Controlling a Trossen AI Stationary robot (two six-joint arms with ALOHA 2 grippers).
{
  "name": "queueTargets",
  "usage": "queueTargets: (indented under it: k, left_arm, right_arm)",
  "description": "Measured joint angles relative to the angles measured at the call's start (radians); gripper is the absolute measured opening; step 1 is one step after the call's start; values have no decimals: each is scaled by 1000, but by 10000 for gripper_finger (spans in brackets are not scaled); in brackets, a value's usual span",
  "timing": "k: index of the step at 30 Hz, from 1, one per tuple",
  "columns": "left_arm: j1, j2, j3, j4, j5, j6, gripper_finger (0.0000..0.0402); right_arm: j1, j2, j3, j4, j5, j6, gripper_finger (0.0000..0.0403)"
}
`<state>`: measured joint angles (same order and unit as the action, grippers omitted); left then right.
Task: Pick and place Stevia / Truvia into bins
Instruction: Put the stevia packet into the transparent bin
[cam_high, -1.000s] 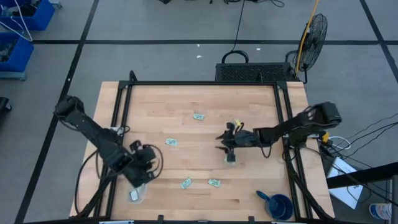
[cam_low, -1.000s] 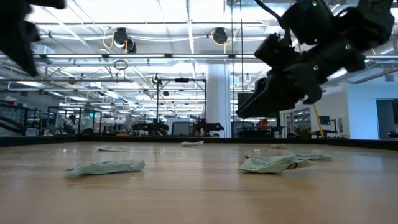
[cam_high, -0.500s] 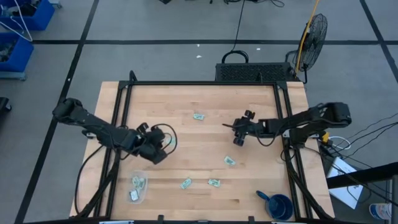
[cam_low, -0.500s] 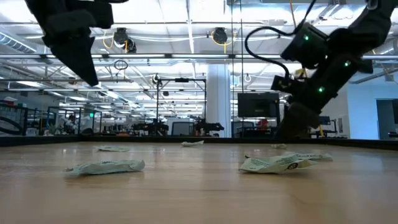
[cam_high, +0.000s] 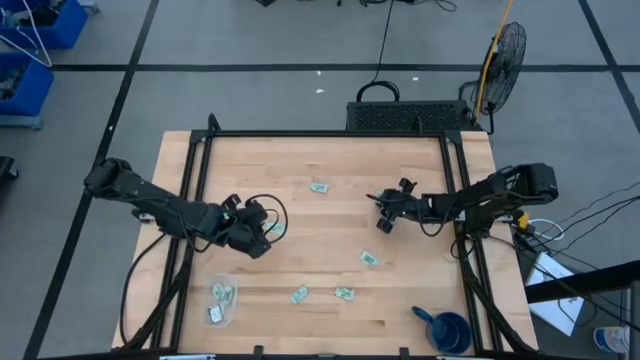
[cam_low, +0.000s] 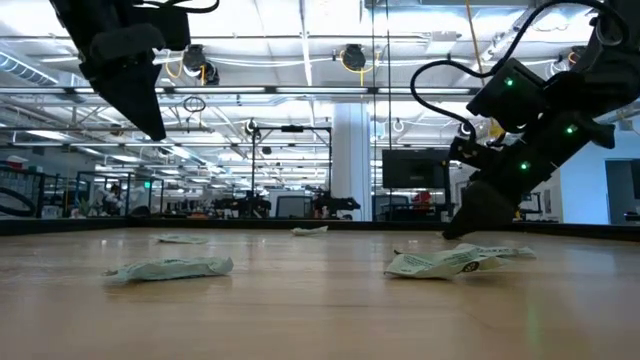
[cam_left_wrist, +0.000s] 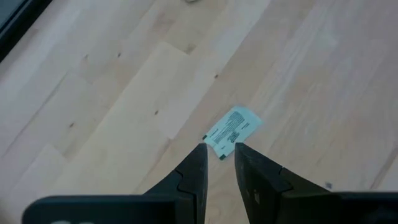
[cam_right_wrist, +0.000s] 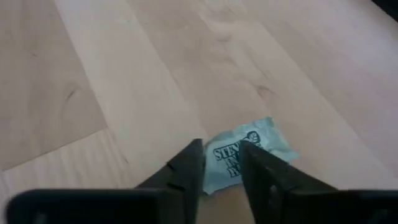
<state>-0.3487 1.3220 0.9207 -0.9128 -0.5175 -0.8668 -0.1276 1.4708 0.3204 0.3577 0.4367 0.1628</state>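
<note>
Pale green sachets lie scattered on the wooden table. My left gripper hangs open with a narrow gap, well above the table at its middle left. One sachet lies flat just beyond its fingertips. My right gripper slants down to the table right of centre. Its fingers stand a narrow gap apart over a crumpled sachet. The clear bin stands at the near left with sachets inside. My right gripper has come down slanting from the table's right side, with its tips low at the table. Part of the crumpled sachet shows in the gap between the fingers. I cannot tell whether the fingers touch it.
Other sachets lie at the far middle, right of centre and near the front edge. A dark blue cup stands at the near right corner. Black frame rails run along the table's sides.
My left gripper has gone from above the bin toward the far edge and to the right, ending by the sachet at the middle left. My right gripper has moved toward the far edge and down, from above one sachet to another.
</note>
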Motion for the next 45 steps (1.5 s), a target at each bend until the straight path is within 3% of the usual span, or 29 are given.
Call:
queueTargets:
  k: [5, 13, 19, 22, 27, 35, 45]
  left_arm:
    - [1, 0, 0, 15, 0, -20, 88]
    - [1, 0, 0, 154, 0, 68, 88]
    - [0, 0, 0, 314, -26, 431, 88]
    - [0, 0, 0, 432, 3, 605, 88]
    - [3, 0, 0, 631, 42, 762, 88]
    - [17, 0, 0, 673, 122, 862, 92]
    - [54, 0, 0, 673, 214, 874, 205]
  right_arm:
    - [-4, -3, -7, 131, -27, -42, 9]
    - [7, -4, -5, 442, -295, 17, 2]
    - [29, -5, -3, 751, -567, 220, 1]
    - [51, -7, 1, 823, -654, 298, 1]
    - [112, 1, 56, 752, -653, 323, 1]
    - [166, 111, 248, 581, -646, 311, 0]
    - [169, 328, 466, 565, -651, 315, 0]
